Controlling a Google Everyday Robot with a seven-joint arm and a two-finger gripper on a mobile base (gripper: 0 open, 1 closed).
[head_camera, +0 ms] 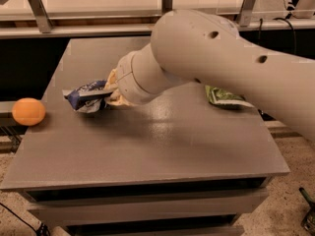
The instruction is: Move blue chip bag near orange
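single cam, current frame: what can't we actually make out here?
- green chip bag: mostly hidden behind the arm, camera view.
- blue chip bag: right end covered by the gripper, clamped on it over the table's left half. Whether the bag clears the table is unclear.
- orange: straddles the table's left edge; what supports it is unclear.
- arm: cut off by the picture's right edge.

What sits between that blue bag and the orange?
Nothing: the camera view shows only bare table between the orange and the blue chip bag, which the gripper holds left of centre.
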